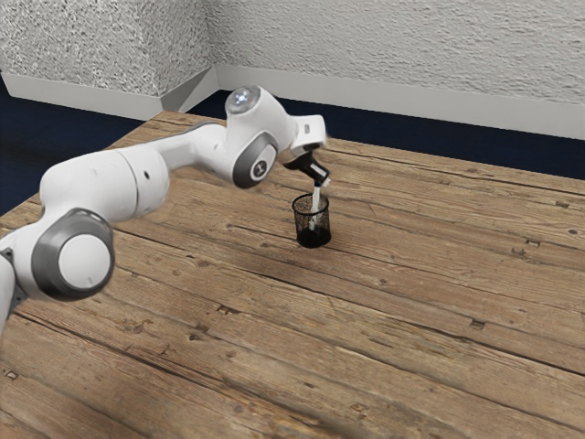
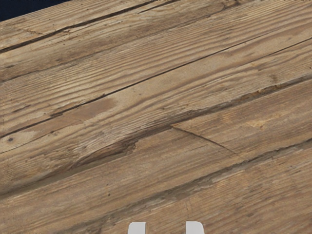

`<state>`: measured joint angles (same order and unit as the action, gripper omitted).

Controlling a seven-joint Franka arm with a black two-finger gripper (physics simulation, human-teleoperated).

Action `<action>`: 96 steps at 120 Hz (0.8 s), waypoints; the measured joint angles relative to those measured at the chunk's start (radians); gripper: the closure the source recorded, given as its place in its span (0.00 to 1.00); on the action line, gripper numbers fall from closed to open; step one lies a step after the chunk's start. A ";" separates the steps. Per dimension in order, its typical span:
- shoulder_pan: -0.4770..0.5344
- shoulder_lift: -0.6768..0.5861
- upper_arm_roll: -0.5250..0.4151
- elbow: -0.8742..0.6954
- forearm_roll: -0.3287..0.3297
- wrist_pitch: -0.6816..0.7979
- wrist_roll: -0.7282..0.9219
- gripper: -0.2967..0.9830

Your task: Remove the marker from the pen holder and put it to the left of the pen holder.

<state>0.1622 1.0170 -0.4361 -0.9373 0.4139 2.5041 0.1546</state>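
Note:
In the exterior view my gripper [image 1: 324, 180] is tilted downward just above the black mesh pen holder [image 1: 313, 240]. A white marker [image 1: 316, 201] stands nearly upright in the holder, its upper end rising past the rim to right by the fingertips; whether they touch cannot be told. In the wrist view the gripper [image 2: 165, 227] has its two pale fingertips well apart at the lower edge, open, with wood visible between them.
The holder rests on a wooden plank table [image 1: 411, 302] whose far edge runs along a dark blue floor [image 1: 439, 146]. Pale textured walls [image 1: 402, 46] rise behind. The arm reaches in from the exterior view's left.

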 joint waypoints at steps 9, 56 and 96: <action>0.005 -0.006 0.014 0.000 0.008 0.000 -0.008 0.84; 0.029 -0.088 0.016 0.003 0.048 -0.025 -0.044 0.84; 0.087 -0.109 0.020 0.000 0.057 -0.202 -0.045 0.82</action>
<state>0.2489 0.9082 -0.4159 -0.9369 0.4710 2.3024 0.1094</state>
